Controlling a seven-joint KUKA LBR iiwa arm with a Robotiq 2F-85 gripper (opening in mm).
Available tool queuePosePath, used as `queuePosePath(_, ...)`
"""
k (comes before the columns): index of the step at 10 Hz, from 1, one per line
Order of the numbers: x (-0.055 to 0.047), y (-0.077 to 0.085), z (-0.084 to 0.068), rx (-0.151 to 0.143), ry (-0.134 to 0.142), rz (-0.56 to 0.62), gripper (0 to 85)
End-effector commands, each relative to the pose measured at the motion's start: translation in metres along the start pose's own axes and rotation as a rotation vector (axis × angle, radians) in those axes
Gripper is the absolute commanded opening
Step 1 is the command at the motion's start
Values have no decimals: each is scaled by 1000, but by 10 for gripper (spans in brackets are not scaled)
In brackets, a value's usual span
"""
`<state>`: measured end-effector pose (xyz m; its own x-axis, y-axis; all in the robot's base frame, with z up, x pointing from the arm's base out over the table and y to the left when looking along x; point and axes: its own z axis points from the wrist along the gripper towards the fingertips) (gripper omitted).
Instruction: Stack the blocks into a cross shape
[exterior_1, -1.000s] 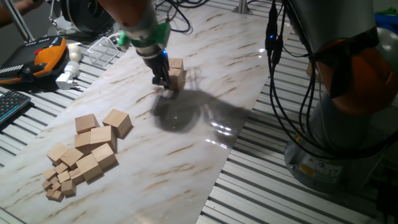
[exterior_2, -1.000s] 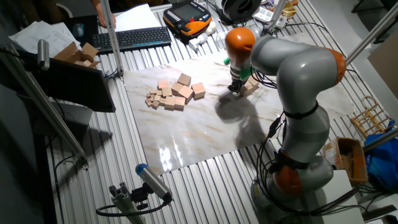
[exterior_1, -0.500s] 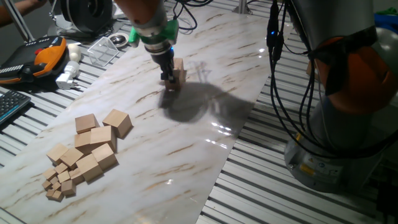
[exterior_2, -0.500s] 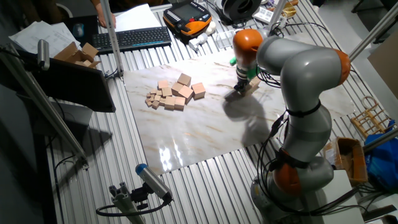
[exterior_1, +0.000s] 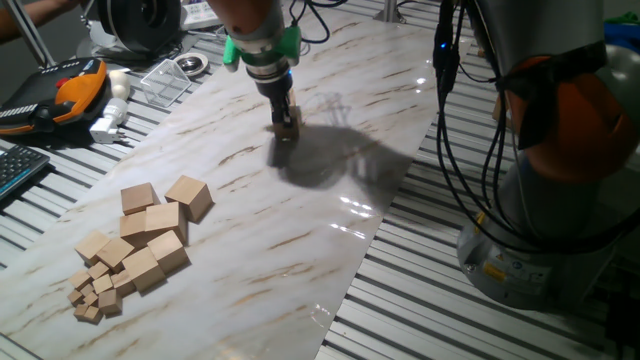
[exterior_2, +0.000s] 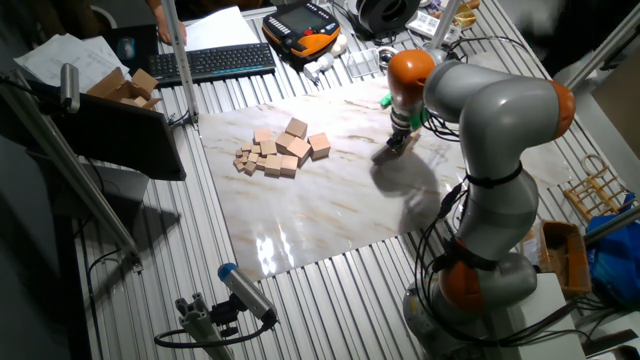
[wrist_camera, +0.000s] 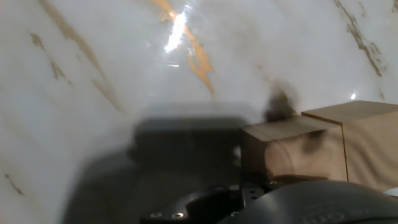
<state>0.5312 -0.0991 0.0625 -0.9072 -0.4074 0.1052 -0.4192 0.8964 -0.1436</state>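
Pincer (exterior_1: 285, 122) of mine, its grip impossible to judge, hovers upper centre against two blocks (wrist_camera: 323, 146) on the marble table (exterior_1: 330, 230), many more blocks (exterior_1: 150, 235) heaped lower left.

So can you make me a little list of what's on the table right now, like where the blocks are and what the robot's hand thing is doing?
surface: marble-look board on a slatted metal table
tool: low over the board, right at the two blocks
tool open or shut: cannot tell, the arm hides the fingers
two blocks: side by side and touching in the hand view, under the tool
block pile: bigger cubes and tiny cubes together, apart from the tool
cross: not built yet
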Motion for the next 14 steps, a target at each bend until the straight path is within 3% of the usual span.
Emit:
queuePosePath(1, 2, -1, 0, 13, -3, -1, 0)
queuePosePath(4, 3, -1, 0, 30, -6, -13, 0)
queuePosePath(5, 0, 1, 1, -7, -15, -11, 0)
queuePosePath(7, -13, 10, 5, -29, -20, 0, 0)
queuePosePath(9, -25, 20, 7, -22, -16, 18, 0)
queuePosePath(11, -25, 18, 6, 9, -16, 14, 0)
queuePosePath(14, -24, 12, 4, 11, -18, 6, 0)
